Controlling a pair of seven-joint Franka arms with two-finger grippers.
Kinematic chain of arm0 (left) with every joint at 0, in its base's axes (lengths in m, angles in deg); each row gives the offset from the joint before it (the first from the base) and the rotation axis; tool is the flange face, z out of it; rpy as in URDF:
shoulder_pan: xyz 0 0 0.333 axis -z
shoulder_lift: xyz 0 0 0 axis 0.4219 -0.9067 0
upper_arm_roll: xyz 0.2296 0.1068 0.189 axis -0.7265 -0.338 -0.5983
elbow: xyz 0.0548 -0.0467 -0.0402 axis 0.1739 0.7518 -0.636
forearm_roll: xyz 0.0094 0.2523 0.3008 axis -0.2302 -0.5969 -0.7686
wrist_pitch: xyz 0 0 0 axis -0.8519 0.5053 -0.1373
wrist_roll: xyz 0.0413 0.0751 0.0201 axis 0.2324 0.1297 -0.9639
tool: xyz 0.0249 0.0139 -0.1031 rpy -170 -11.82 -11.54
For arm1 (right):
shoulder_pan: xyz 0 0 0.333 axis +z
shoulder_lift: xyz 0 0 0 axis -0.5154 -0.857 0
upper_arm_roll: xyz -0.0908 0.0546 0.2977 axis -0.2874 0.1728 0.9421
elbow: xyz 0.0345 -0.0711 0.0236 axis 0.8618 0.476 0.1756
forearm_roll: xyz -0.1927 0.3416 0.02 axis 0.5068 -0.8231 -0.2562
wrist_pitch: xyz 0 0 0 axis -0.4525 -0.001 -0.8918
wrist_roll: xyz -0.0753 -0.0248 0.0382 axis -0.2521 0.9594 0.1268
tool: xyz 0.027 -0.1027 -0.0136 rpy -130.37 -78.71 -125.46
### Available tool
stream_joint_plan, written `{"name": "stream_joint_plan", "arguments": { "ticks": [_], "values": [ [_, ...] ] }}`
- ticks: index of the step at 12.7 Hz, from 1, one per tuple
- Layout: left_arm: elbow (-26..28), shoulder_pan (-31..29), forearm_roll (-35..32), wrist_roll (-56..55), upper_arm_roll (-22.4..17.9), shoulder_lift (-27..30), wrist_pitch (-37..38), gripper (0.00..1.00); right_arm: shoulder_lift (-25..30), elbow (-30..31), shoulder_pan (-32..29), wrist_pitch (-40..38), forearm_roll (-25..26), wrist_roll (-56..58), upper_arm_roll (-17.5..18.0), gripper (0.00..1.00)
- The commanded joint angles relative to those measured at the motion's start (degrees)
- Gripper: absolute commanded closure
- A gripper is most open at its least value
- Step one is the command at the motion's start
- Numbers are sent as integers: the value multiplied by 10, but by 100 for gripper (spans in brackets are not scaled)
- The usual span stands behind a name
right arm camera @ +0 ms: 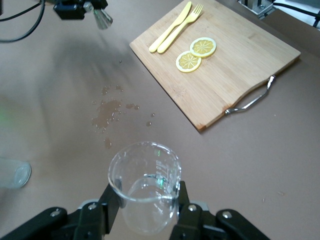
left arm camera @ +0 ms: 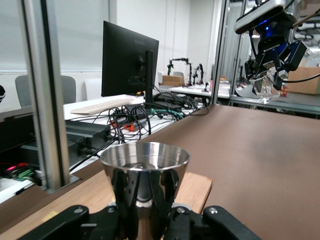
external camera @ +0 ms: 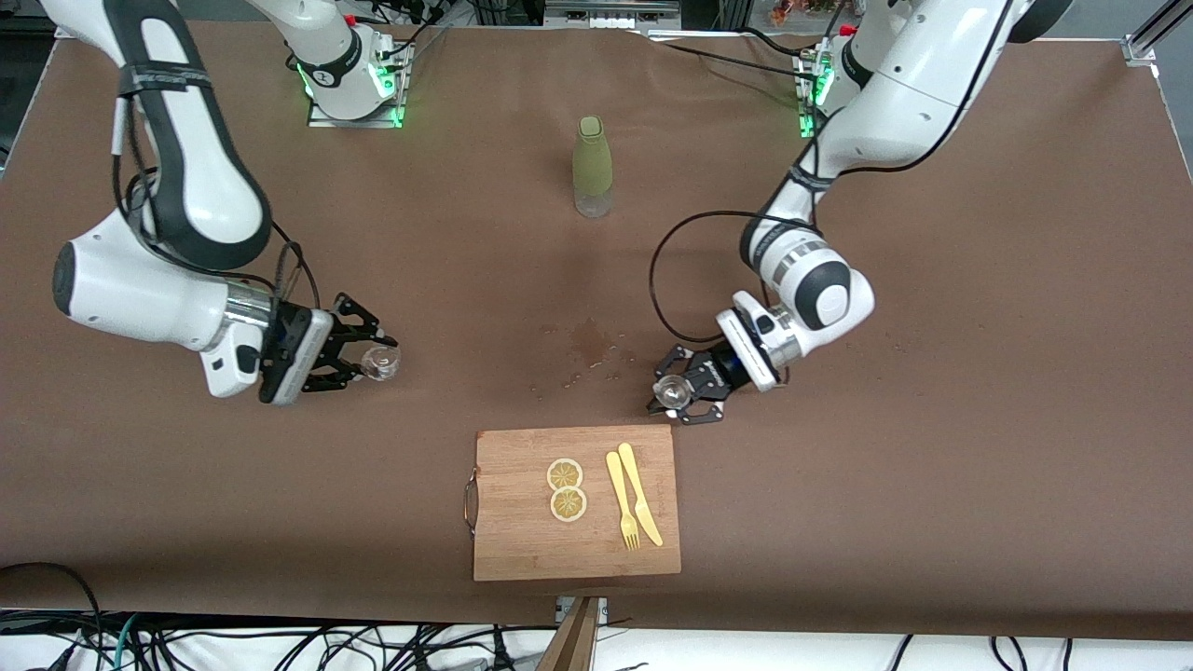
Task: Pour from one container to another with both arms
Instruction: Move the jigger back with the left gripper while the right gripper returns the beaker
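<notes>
both arms hold cups: left gripper clamps our metal cup beside the cutting board, right gripper grips the glass beaker. well apart, so we reckon pouring's finished.

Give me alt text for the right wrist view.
The right hand grips a clear glass beaker above the brown table. Spilled droplets lie beside a wooden cutting board carrying two lemon slices and yellow plastic cutlery.

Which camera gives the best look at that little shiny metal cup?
The left wrist view: the metal cup fills it, clamped upright in the left gripper. The front view shows only its small rim; the right wrist view a distant glimpse.
</notes>
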Motion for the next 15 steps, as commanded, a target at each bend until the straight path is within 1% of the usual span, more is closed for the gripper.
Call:
{"name": "stream_joint_plan", "arguments": {
  "ticks": [1,3,5,7,9,12,15],
  "values": [
    [34,-40,-86,-56,12,37,31,100,30,75,-55,5,-78,137,8,81],
    [39,-74,-144,-85,11,38,78,100,22,107,-97,3,-120,235,7,81],
    [45,-120,-216,-110,11,38,134,100,3,121,-137,-24,-155,325,2,81],
    [44,-167,-296,-137,11,38,184,100,-27,123,-161,-55,-156,415,-28,81],
    [44,-209,-355,-148,9,37,229,100,-64,123,-186,-65,-157,489,-42,81],
    [43,-263,-428,-175,8,34,288,100,-97,125,-195,-65,-157,545,-70,81],
    [43,-312,-485,-175,7,29,346,100,-117,125,-208,-65,-157,585,-83,81]
  ]
}}
